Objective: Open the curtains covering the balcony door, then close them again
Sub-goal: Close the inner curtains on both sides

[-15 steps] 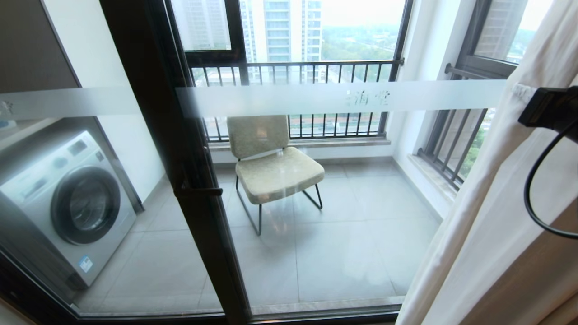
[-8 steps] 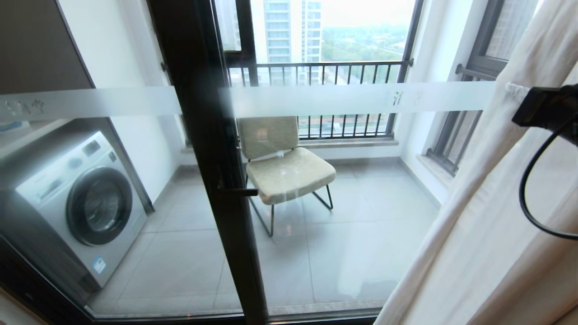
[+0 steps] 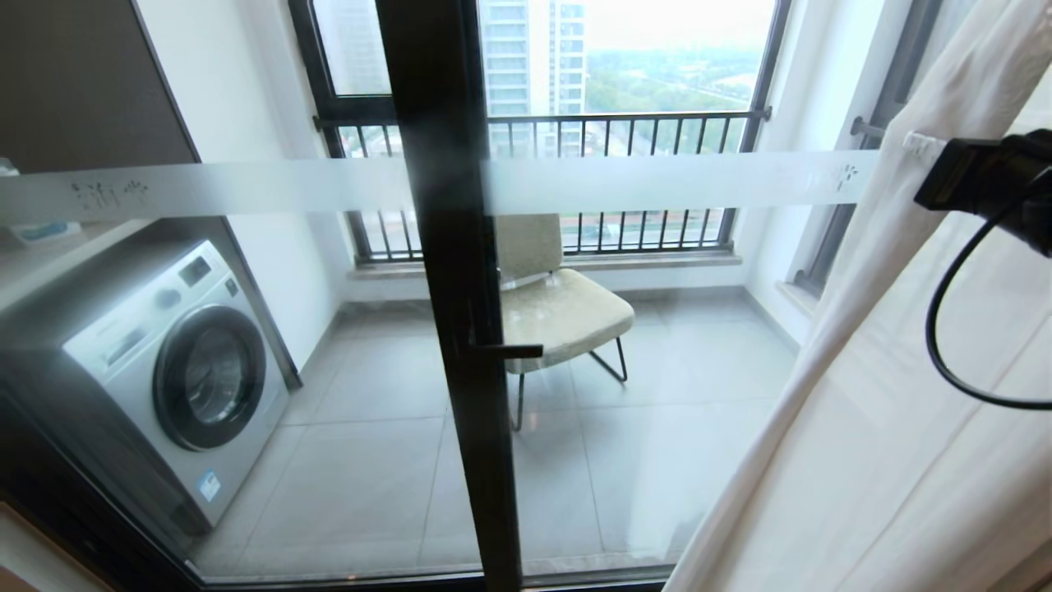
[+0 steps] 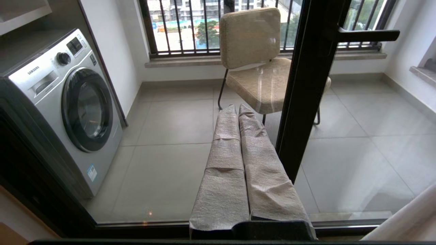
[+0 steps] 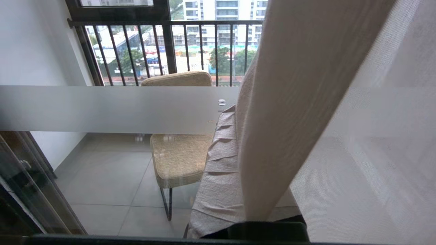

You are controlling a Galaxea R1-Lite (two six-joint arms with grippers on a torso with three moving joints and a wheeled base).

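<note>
Right gripper (image 5: 235, 115): jaws closed on a fold of the curtains (image 3: 863, 427), raised at the right edge of the balcony door (image 3: 657, 395).
Left gripper (image 4: 238, 112): jaws closed, empty, pointing at the glass.
Curtains: gathered at the door's right side, glass mostly uncovered.
Door handle (image 3: 509, 349): on the black middle frame.
Chair (image 3: 563, 308): beyond the glass.
Washing machine (image 3: 185, 370): balcony's left wall.

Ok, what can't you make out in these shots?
- Right gripper: curtain covers one finger in the right wrist view.
- Characters on the door's frosted band: too small, head view.
- Curtain's top and hem: cut off by the frame edges in every view.
</note>
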